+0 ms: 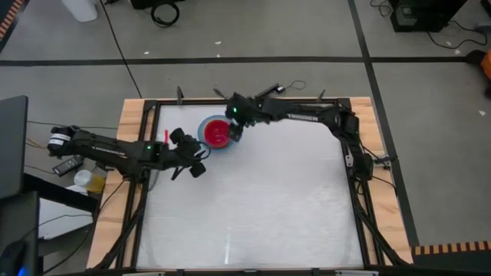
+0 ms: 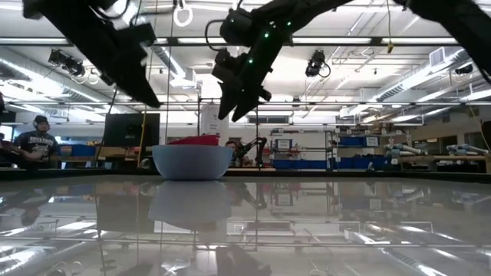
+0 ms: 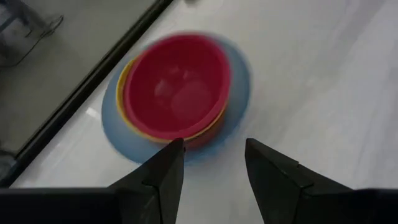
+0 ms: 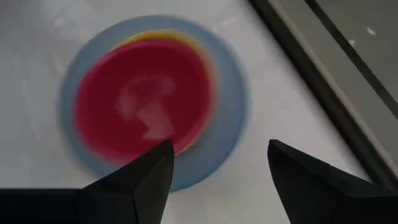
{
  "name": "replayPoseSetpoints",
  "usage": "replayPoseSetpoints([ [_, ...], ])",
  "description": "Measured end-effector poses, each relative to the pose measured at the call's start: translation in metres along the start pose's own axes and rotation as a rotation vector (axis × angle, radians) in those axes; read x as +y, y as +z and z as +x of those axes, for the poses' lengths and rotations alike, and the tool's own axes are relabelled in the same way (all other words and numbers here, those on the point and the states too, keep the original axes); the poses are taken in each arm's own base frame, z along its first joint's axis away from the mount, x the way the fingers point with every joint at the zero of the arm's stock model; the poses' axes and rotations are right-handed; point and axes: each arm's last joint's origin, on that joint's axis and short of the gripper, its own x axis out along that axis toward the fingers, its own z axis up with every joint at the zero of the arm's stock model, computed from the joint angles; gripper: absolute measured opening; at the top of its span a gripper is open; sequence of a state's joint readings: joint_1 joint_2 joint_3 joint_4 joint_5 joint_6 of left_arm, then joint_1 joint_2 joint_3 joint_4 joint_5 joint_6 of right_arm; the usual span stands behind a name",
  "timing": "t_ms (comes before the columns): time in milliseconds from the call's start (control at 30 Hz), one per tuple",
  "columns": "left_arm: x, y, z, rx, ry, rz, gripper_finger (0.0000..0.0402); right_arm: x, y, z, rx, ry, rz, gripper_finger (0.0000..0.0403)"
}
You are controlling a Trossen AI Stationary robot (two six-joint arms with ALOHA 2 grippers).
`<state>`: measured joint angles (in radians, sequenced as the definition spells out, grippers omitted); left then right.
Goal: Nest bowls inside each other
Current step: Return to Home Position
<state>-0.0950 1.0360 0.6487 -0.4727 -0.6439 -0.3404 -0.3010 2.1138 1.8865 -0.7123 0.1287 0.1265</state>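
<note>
The bowls sit nested at the table's far left. The light blue bowl (image 1: 207,123) (image 2: 192,162) rests on its base on the white table. Inside it are a yellow bowl (image 3: 126,78) (image 4: 163,35) and an orange-red one (image 3: 199,138), with the magenta-pink bowl (image 3: 177,87) (image 4: 143,99) on top. My right gripper (image 1: 234,132) (image 4: 221,155) hangs open just above the stack's right rim, touching nothing. My left gripper (image 1: 198,159) (image 3: 214,155) stands open on the near-left side of the stack, clear of it.
The table's black frame rail (image 3: 81,93) (image 4: 311,68) runs close behind the stack along the far edge. The white tabletop (image 1: 268,207) stretches toward the near and right edges. In the low view a person (image 2: 34,142) sits in the room beyond the table.
</note>
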Motion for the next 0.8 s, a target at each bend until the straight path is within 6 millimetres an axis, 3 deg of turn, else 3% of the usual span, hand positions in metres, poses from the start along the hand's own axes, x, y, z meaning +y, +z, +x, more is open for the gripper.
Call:
replayPoseSetpoints([
  [133, 0.002, 0.002, -0.025, -0.105, -0.035, -0.023, 0.0173, 0.026, -0.020, -0.021, -0.058, 0.019, -0.055, 0.0261],
  [300, 0.006, 0.004, -0.049, -0.224, -0.098, -0.080, 0.0173, 0.039, -0.058, -0.064, -0.209, 0.079, -0.062, 0.0261],
  [467, -0.014, -0.004, -0.037, -0.360, -0.210, -0.130, 0.0173, 0.055, -0.111, -0.106, -0.482, 0.217, -0.102, 0.0256],
  [600, -0.028, -0.011, -0.022, -0.510, -0.274, -0.153, 0.0173, 0.045, -0.148, -0.134, -0.624, 0.235, -0.121, 0.0248],
  [800, -0.016, 0.003, -0.015, -0.605, -0.266, -0.087, 0.0173, 0.025, -0.192, -0.137, -0.634, 0.164, 0.004, 0.0241],
])
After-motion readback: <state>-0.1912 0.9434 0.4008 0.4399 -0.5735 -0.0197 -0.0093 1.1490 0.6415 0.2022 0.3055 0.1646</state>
